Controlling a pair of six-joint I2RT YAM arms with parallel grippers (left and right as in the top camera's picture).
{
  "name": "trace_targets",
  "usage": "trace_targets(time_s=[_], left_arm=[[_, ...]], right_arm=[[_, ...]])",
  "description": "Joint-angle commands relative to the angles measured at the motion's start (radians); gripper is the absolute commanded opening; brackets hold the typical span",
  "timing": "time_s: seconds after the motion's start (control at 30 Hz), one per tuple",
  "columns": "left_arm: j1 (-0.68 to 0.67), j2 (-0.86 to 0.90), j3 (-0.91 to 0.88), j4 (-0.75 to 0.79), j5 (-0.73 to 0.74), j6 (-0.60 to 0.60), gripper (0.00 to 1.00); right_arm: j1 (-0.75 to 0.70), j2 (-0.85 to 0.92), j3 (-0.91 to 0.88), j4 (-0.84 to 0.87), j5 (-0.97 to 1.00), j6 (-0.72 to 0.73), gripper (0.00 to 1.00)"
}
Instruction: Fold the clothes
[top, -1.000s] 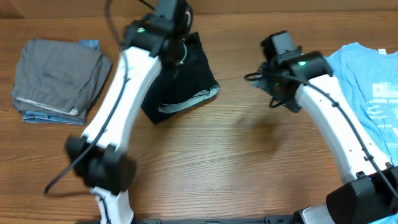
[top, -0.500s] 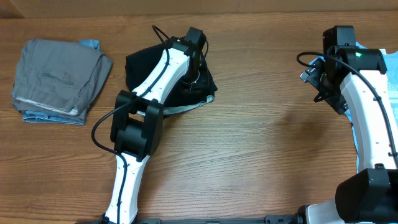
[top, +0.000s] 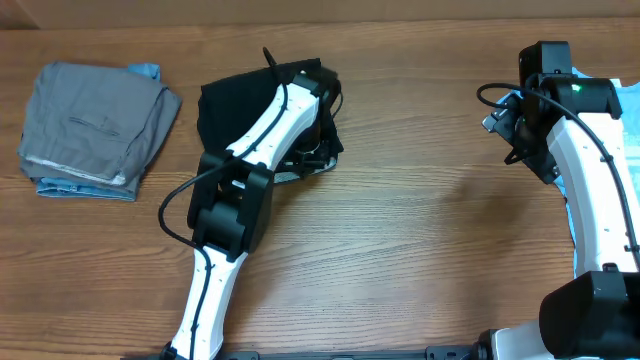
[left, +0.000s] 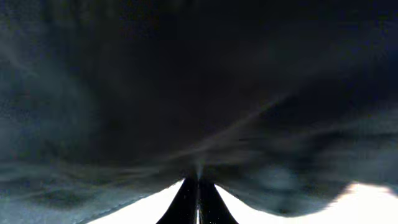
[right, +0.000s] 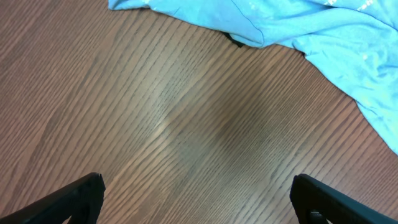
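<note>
The black shirt (top: 225, 110) lies bunched at the back centre-left of the table. My left gripper (top: 318, 130) is down on its right part. In the left wrist view the black fabric (left: 186, 93) fills the frame and the jaws (left: 198, 190) are shut together, pinching a fold of it. The light blue T-shirt (right: 311, 31) with white print lies at the far right, mostly hidden under my right arm in the overhead view (top: 632, 150). My right gripper (top: 505, 125) hovers open and empty over bare wood beside the T-shirt's edge (right: 199, 205).
A grey folded garment (top: 95, 120) with a pocket seam rests on a blue piece (top: 147, 71) at the back left. The wooden table (top: 420, 230) runs between the two arms.
My left arm has come down onto the black shirt and shut its gripper on it. My right arm has pulled back to the right, then stayed still.
</note>
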Motion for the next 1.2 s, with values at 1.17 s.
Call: trace_targets(time_s=[1.17], left_arm=[[-0.059, 0.081, 0.006, -0.017, 0.058, 0.397, 0.04]], right_arm=[[-0.004, -0.013, 0.006, 0.005, 0.013, -0.012, 1.00]])
